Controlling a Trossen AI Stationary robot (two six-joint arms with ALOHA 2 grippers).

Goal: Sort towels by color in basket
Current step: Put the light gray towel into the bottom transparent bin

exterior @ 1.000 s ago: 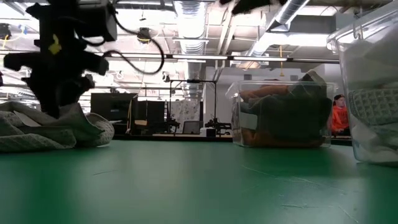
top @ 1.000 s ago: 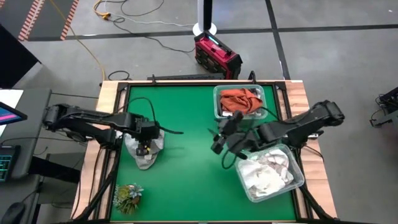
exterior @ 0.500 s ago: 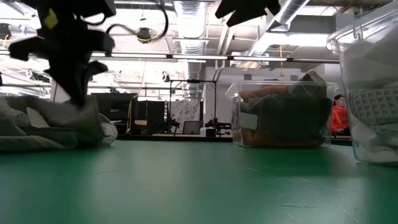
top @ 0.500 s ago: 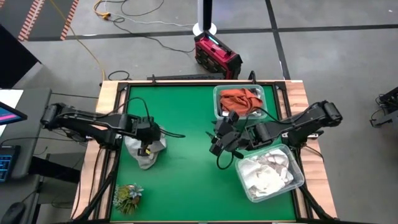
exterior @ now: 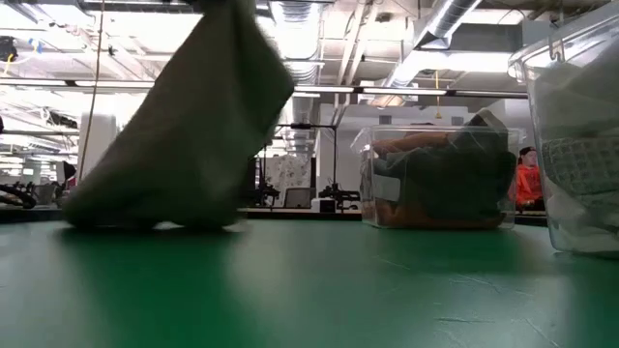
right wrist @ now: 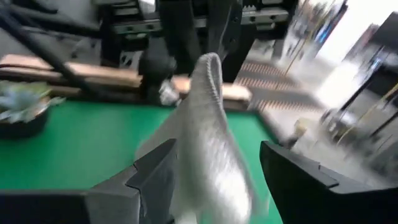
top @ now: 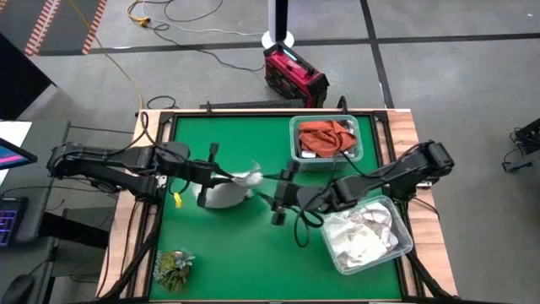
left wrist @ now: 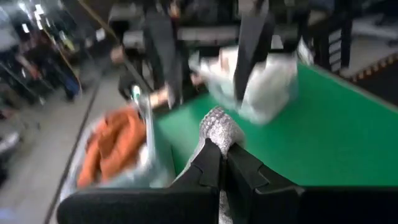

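Note:
A pale grey towel (top: pixel 226 192) hangs near the table's middle, held up by my shut left gripper (top: pixel 221 175), which reaches in from the left. In the low view the towel (exterior: pixel 184 126) drapes down to the green table top. My right gripper (top: pixel 278 198) stands open just right of the towel and faces it. In the right wrist view its fingers frame the towel (right wrist: pixel 208 143) without touching it. A clear basket with a rust-orange towel (top: pixel 325 135) stands at the far right, and another with white towels (top: pixel 363 236) at the near right. My left gripper pinches a bunched part of the pale grey towel between its two fingers. A short tuft of it (left wrist: pixel 219 127) sticks out past the fingertips. The fingers come nearly level from the table's left. The rest hangs slack below, its lower end (exterior: pixel 145 217) down at the table.
A small green leafy tuft (top: pixel 173 268) lies at the near left corner. The two clear baskets take up the table's right side. Bare green table (top: pixel 245 253) lies between them and the tuft. A red case (top: pixel 294 76) sits on the floor beyond the far edge.
My left gripper has shut on the towel pile, risen and tipped from pointing down to nearly level, moving toward the table's right. The towel has come up off the table and now hangs from it. My right gripper, still open, has moved left toward the towel.

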